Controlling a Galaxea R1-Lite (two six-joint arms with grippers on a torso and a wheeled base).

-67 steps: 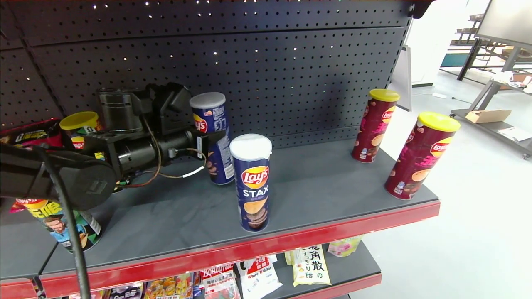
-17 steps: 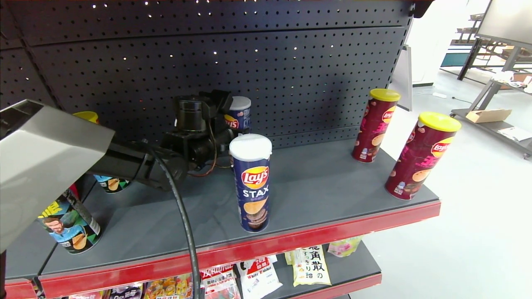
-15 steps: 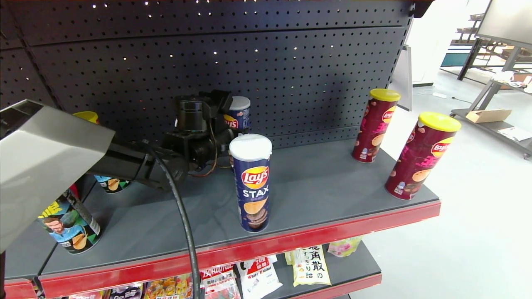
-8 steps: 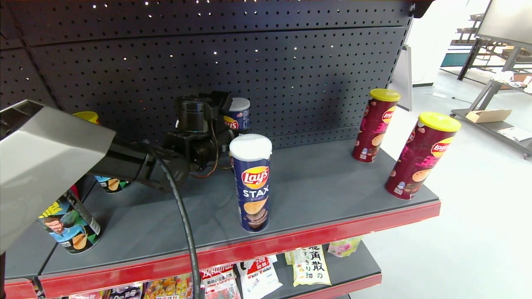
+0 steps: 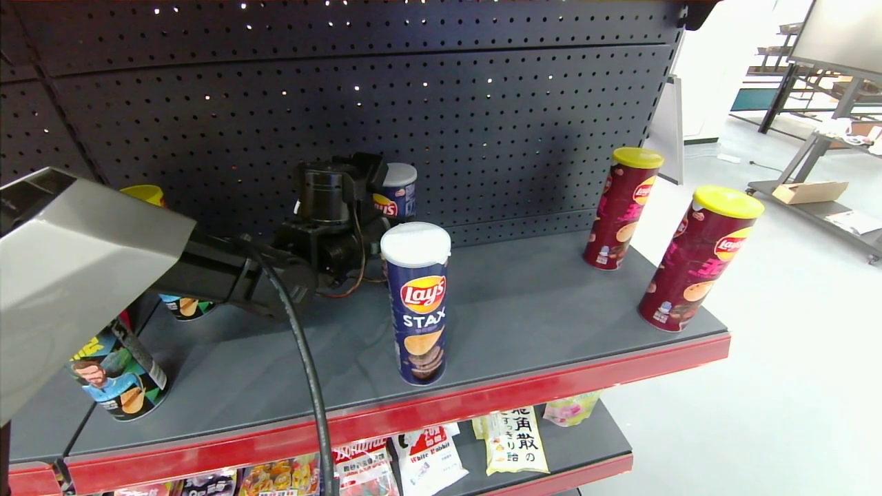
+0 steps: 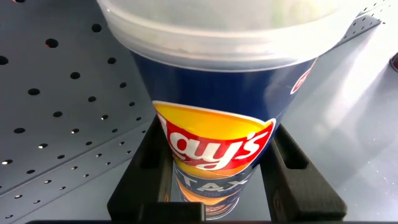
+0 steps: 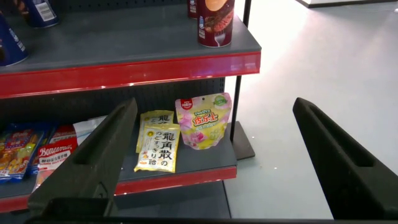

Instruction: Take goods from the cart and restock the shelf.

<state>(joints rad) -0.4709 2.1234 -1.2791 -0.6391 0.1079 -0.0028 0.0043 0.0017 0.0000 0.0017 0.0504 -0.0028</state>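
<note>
The left gripper (image 6: pixel 214 190) has carried its blue can (image 5: pixel 399 190) rearward to the pegboard (image 5: pixel 482 138), behind the front blue can (image 5: pixel 415 303) on the shelf (image 5: pixel 530 303), clamped on its sides, while the right gripper (image 7: pixel 214 109) hangs wide open.

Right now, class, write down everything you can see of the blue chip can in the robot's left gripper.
The blue chip can is a tall tube, seemingly cardboard, with a translucent plastic lid and a red-and-yellow logo. It stands upright at the back of the shelf, near the pegboard, behind a matching can. The left gripper clamps its sides below the lid. Its base is hidden.
</note>
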